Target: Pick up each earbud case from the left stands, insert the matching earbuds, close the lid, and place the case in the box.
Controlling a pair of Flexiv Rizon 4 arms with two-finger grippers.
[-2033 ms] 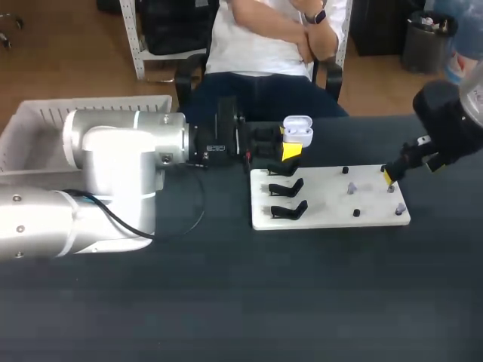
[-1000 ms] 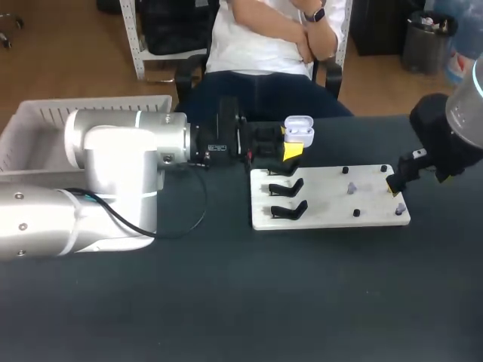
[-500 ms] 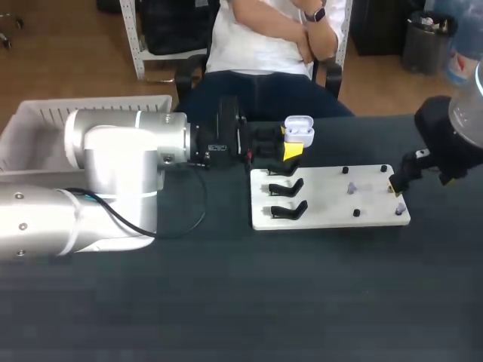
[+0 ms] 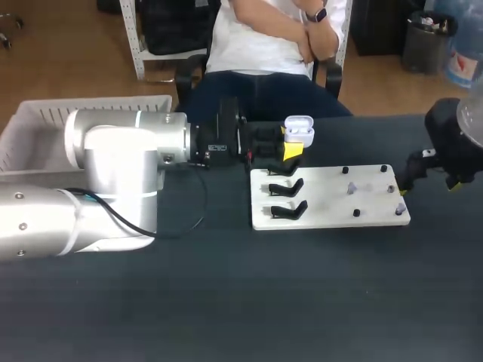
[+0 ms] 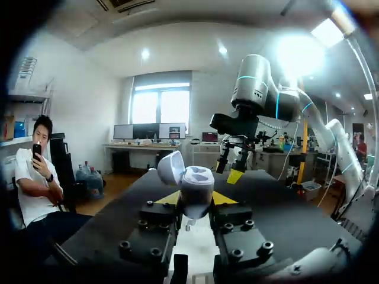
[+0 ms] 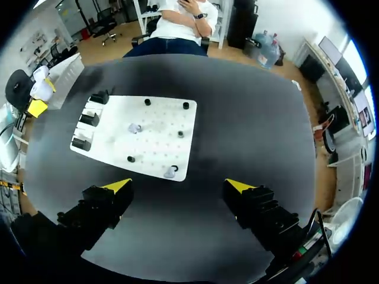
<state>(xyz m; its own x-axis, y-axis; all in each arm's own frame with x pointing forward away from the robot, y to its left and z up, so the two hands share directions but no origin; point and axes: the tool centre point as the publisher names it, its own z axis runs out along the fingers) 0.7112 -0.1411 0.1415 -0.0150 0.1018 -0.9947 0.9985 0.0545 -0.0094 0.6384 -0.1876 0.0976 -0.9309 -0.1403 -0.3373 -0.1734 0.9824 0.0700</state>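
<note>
Grips the earbud case point(image 5: 192, 183) in the left gripper point(image 5: 196, 198), both yellow tips pressed against its sides, lid swung open. Holds it above the table point(image 4: 226, 302) just past the far left corner of the white board point(image 4: 324, 217), beyond the rearmost of the black stands point(image 4: 287, 197).

Hangs the right gripper point(image 6: 179, 186) spread wide and empty, just off the board's right edge. Looks down from there on the nearest earbud point(image 6: 170, 172), perched by a peg at the board's right corner on the robot's side, just ahead of the gap between the fingers. Finds a second earbud point(image 6: 134, 128) further in, toward the board's middle.

Seems to be at the step of fetching an earbud for the open case. Turns on one relation: nearest bud almost under the right gripper and well apart from the left one, so probably falls to the right arm. Calls for a short descent and a narrow pinch on the small bud, then a carry along the board's length to the case at the left. Cannot tell from here how the bud's long axis lies. Risks knocking the bud off the board's corner with a spread finger. Leaves the box point(image 4: 30, 124), at the table's far left corner, for after the lid is shut.
</note>
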